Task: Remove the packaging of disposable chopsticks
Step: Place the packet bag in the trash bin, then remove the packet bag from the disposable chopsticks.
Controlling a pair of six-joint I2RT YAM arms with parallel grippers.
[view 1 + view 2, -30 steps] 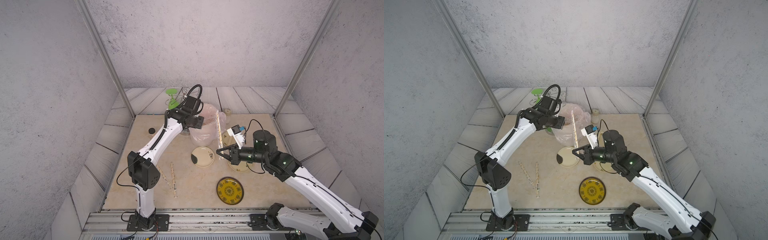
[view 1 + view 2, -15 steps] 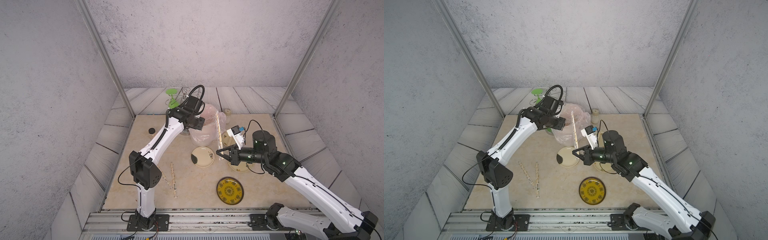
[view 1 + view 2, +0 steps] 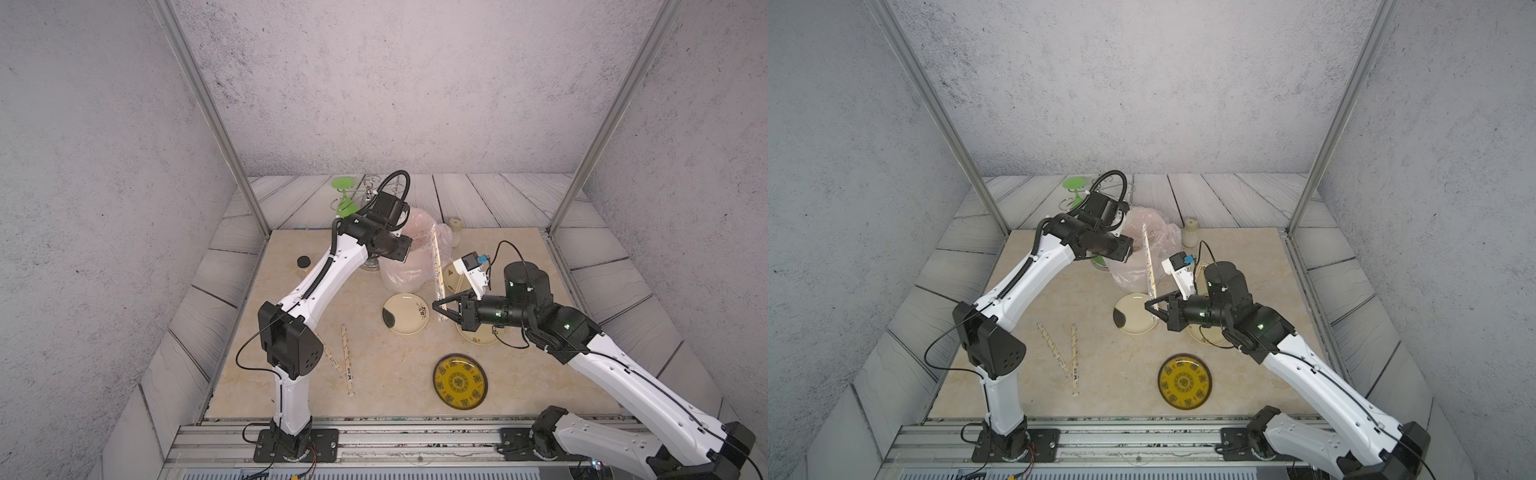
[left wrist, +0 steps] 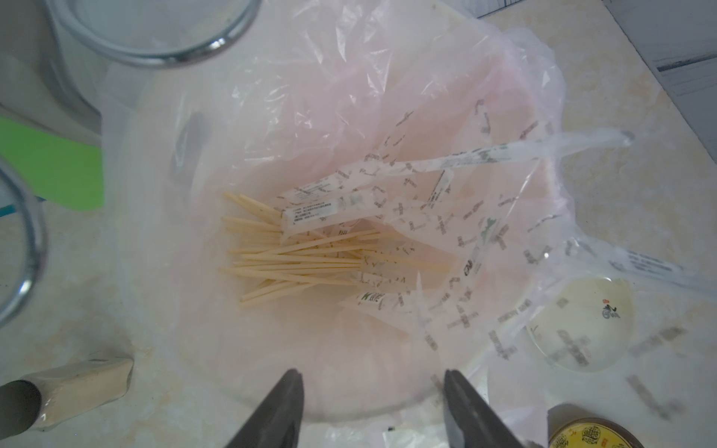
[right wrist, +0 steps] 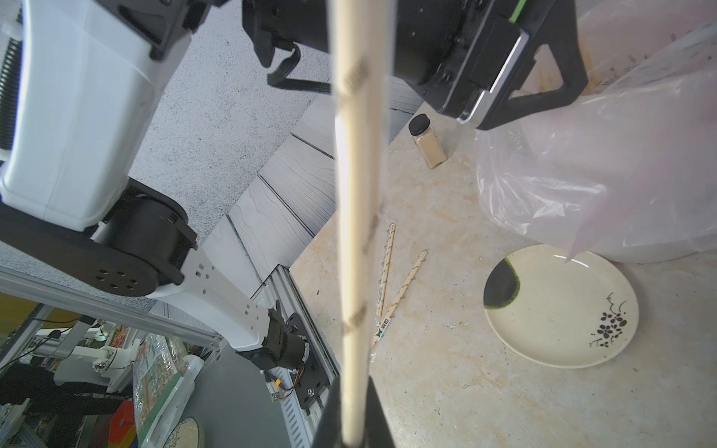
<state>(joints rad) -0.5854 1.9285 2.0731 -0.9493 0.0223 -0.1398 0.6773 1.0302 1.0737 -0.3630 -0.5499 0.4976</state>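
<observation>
Grips the bottom end of the sleeved chopsticks (image 3: 437,266) in the clenched right hand (image 3: 435,306), upright above it; hovers the released left hand (image 4: 372,380) over the bag (image 4: 349,97).

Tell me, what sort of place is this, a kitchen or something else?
Probably a robot test booth, not a kitchen: two white robot arms bolted to a metal rail, plain grey walls on an aluminium frame, and plates and wrapped chopsticks laid out as props.
</observation>
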